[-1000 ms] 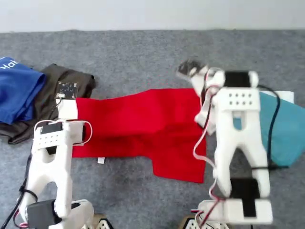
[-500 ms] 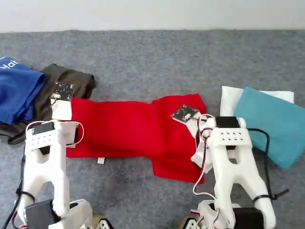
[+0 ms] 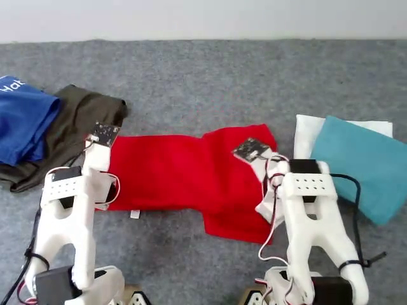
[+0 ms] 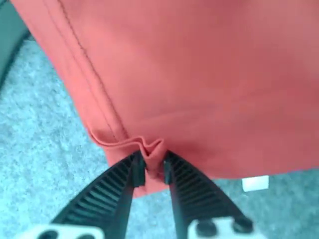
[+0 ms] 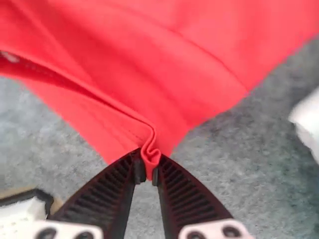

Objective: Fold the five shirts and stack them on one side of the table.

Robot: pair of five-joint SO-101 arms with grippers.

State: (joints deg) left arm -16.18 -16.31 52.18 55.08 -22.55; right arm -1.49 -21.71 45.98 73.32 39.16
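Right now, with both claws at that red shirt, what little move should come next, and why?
Probably open the left gripper further, to let go of the red shirt there: the left gripper is opening with a bunched edge still between its fingers, the right gripper is shut on another, and the shirt lies spread across the table.

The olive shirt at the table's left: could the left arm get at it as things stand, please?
Probably not yet: the olive shirt lies close by with nothing between, but the left tool is still opening around the red shirt's edge and must let go first.
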